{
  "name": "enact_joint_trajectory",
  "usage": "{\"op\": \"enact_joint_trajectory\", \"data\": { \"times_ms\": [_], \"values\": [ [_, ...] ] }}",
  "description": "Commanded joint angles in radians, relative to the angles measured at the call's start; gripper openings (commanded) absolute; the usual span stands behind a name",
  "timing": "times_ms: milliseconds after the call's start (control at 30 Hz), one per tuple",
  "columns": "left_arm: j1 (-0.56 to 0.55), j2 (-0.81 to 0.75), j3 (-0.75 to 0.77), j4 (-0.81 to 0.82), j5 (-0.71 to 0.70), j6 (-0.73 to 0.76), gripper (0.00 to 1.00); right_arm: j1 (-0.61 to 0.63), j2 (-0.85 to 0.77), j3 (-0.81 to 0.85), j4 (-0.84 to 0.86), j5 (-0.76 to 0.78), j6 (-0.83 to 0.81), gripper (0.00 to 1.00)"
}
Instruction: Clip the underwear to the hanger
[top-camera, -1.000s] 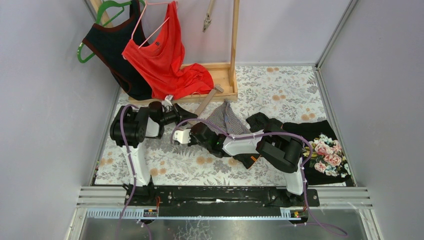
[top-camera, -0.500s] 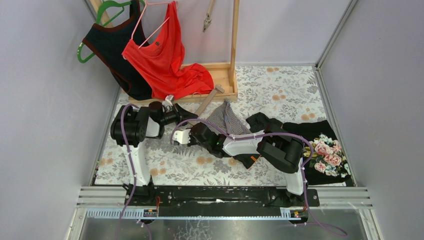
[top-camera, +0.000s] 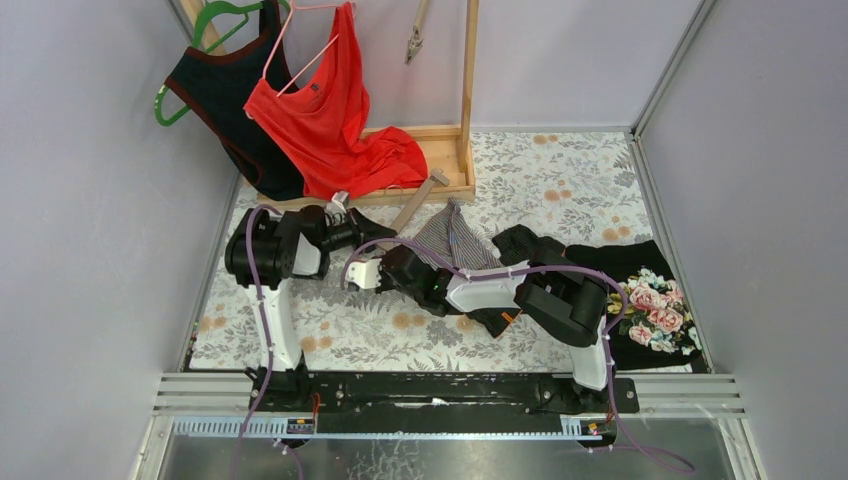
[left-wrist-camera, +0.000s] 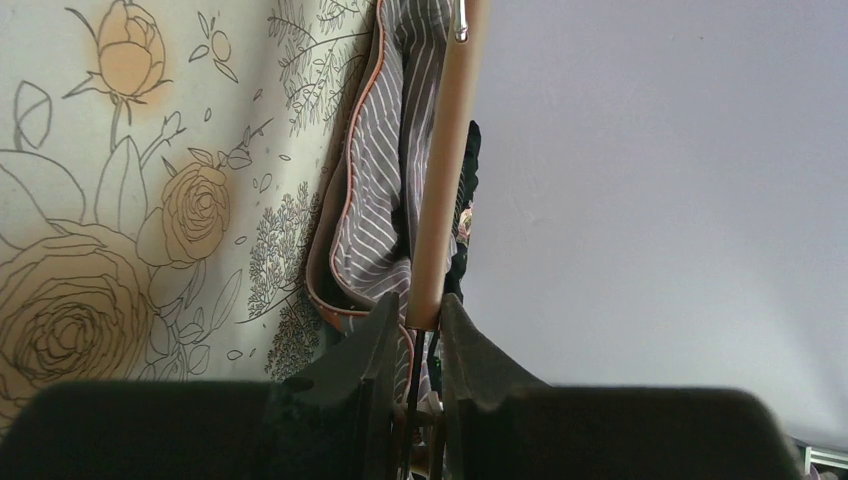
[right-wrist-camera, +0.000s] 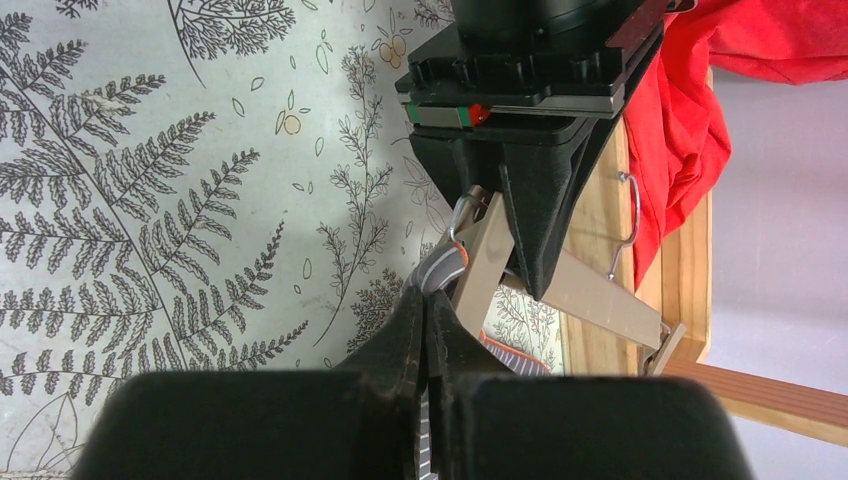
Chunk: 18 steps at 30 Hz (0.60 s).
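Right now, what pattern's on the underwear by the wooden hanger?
Grey underwear with thin white stripes and pink edging; clearest in the left wrist view.

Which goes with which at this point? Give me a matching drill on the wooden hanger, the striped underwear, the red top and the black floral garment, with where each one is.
Things:
1. wooden hanger
2. striped underwear
3. red top
4. black floral garment

Places:
A. lying at the right edge of the table
B. pinched in the right fingers
C. hung on the rack at the back
D. clamped in the left fingers

Pairs: 1-D, 2-B, 3-C, 4-A.
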Motion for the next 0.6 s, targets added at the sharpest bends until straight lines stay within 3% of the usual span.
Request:
{"op": "enact_joint_trajectory", "data": {
  "times_ms": [0, 233, 467, 567],
  "values": [
    [-0.019, 0.029, -0.028, -0.05, 0.069, -0.018, 0.17, 0.009, -0.067, 0.005, 0.056, 0.024, -0.02, 0.0],
    [-0.02, 0.024, -0.029, -0.048, 0.071, -0.016, 0.39, 0.008, -0.068, 0.005, 0.063, 0.036, -0.021, 0.0],
    [-0.019, 0.019, -0.03, -0.054, 0.071, -0.012, 0.55, 0.009, -0.069, 0.005, 0.067, 0.044, -0.02, 0.0],
    [-0.018, 0.015, -0.032, -0.058, 0.068, -0.01, 0.78, 0.008, -0.069, 0.006, 0.067, 0.047, -0.019, 0.0]
  ]
}}
